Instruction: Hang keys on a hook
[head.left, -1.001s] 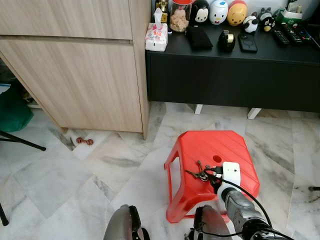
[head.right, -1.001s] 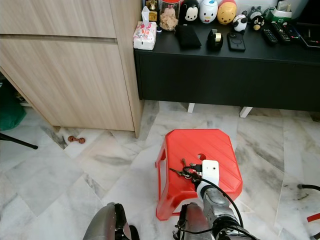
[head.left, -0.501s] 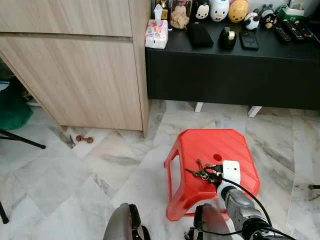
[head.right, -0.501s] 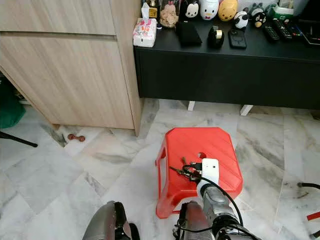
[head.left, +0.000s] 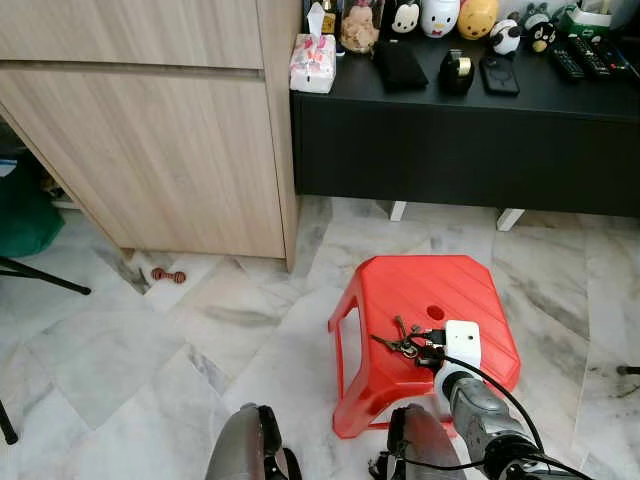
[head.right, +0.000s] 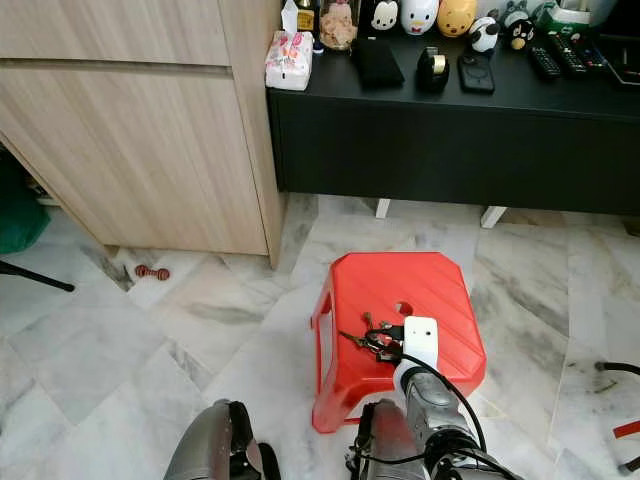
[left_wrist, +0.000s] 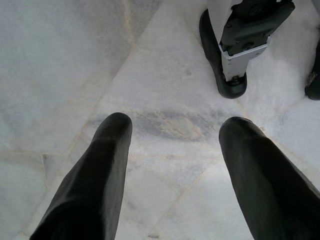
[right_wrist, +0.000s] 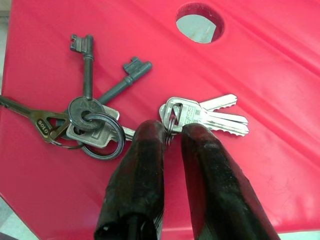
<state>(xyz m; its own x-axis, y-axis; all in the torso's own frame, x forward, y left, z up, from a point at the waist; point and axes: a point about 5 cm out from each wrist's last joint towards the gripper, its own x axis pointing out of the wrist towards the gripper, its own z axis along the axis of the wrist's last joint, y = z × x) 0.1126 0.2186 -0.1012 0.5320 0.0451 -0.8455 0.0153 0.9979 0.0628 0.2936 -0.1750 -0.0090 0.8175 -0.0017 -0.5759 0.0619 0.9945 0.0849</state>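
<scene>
We are at the pick-up step: our right hand (right_wrist: 170, 137) rests low on the red stool (head.left: 470, 290), its two fingers (right_wrist: 142, 165) drawn nearly together around the small ring that links the keys (right_wrist: 95, 117). The silver trio fans out just past the fingertips, the dark old-style keys lie beside them, all flat on the plastic. Whether the ring is truly pinched we cannot tell; the grip looks slight. Our left hand (left_wrist: 172, 165) hangs idle with fingers spread wide over the marble floor (left_wrist: 60, 60). Next we need a firm close, then a straight lift. Farther off stand the wooden cabinet (head.left: 150, 130) and black sideboard (head.left: 450, 140); we make out no hook yet.
</scene>
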